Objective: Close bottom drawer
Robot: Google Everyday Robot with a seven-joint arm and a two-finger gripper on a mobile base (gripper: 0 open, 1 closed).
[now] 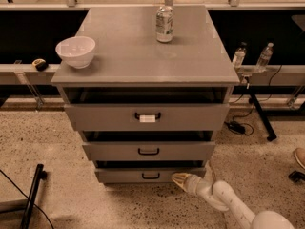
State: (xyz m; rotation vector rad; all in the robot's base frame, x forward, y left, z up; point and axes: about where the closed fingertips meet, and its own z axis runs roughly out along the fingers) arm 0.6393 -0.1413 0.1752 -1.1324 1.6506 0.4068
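The bottom drawer [121,176] sits just below the middle drawer [190,151], near the floor and pulled out only a little, with its small black handle [150,175] at mid-front. The claw [180,179] is low at the right part of that front, seemingly against it; it is shut. The drawer looks stiff and light, so a flat push near the handle should serve.

white bowl [75,51], upright can [164,24], cabinet top [133,58]
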